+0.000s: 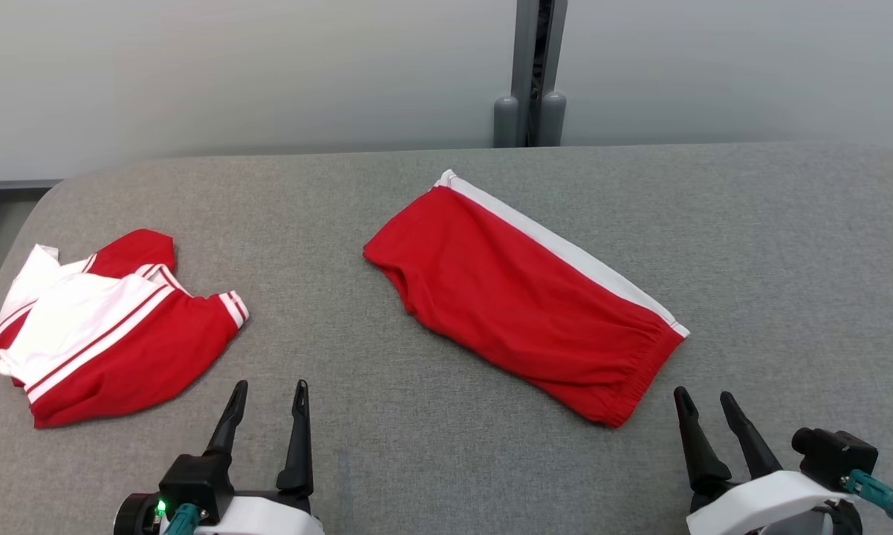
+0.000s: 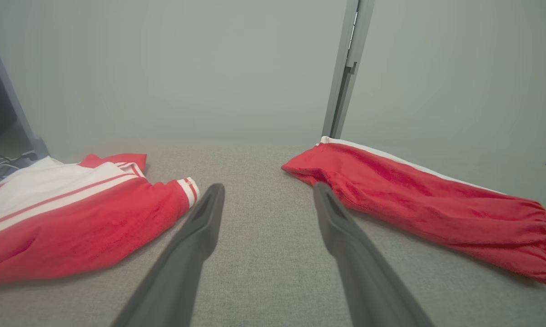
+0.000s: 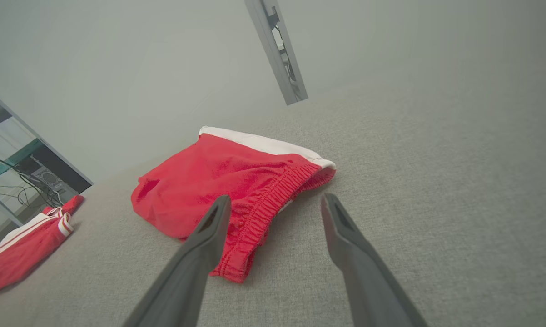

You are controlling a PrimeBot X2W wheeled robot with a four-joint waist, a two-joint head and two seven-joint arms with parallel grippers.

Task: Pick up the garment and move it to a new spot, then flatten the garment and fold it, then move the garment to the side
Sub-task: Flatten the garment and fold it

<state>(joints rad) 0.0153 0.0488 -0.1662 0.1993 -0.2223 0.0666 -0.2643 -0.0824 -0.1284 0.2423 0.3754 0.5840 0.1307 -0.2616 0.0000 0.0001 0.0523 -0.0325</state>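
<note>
Your left gripper (image 1: 270, 384) rests at the near edge, left of centre, fingers pointing away across the table (image 1: 387, 431). Its jaws stand moderately apart and hold nothing. Your right gripper (image 1: 703, 393) is at the near right, fingers leaning slightly left, jaws likewise parted and empty, tips just short of the shorts (image 1: 521, 297). The shorts lie flat mid-table, set diagonally, with the white stripe along the far side and the elastic waistband nearest the right gripper. A red-and-white top (image 1: 112, 334) lies at the left, well apart from them. The table is covered in grey fabric. Behind it stands a pale wall (image 1: 268, 67) with a grey post (image 1: 532, 67).
</note>
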